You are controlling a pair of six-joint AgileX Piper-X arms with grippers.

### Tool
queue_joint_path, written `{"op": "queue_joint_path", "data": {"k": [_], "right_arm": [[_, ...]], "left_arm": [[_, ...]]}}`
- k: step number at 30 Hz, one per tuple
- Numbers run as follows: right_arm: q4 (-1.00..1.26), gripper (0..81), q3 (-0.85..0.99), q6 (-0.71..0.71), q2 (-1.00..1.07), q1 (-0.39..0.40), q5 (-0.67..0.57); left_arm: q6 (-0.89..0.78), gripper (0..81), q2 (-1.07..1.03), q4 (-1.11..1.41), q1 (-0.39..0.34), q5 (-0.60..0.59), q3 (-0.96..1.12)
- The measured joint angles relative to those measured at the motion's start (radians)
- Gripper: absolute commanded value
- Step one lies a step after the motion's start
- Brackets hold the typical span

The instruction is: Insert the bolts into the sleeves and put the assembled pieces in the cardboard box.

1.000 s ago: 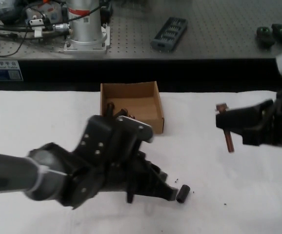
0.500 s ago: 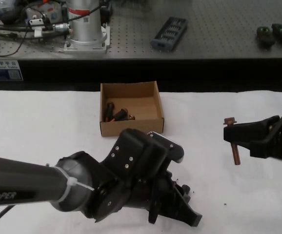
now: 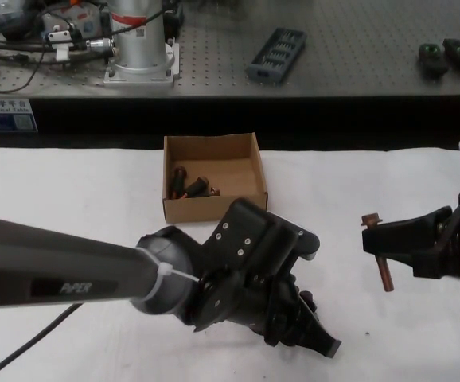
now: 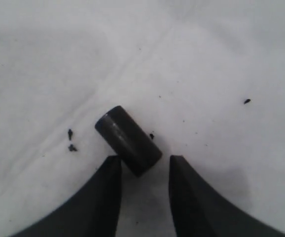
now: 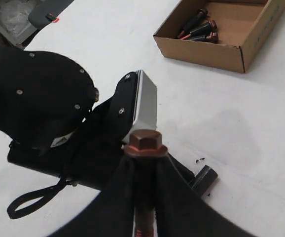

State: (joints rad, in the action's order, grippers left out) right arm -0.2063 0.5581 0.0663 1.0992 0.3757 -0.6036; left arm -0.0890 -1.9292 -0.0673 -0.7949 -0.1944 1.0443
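Both left fingers (image 4: 100, 197) sit apart just over the desk (image 4: 211, 49) with the sleeve (image 4: 128, 140) lying at their tips — one end between them — while the right fingers (image 5: 114, 207) clamp a bolt (image 5: 144, 144) upright, well apart from the box (image 3: 214, 208) holding three pieces (image 3: 190, 189).

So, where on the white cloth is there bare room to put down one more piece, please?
Bare cloth lies left of the cardboard box, and between the box and the right gripper holding the bolt. It is crowded on the near side of the box, where the left gripper stands over the sleeve.
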Motion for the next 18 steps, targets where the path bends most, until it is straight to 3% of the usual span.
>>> {"op": "queue_joint_path", "data": {"k": [18], "right_arm": [[-0.013, 4.9, 0.000, -0.014, 0.000, 0.000, -0.005]], "left_arm": [[-0.058, 25.5, -0.014, -0.140, 0.000, 0.042, 0.122]]}}
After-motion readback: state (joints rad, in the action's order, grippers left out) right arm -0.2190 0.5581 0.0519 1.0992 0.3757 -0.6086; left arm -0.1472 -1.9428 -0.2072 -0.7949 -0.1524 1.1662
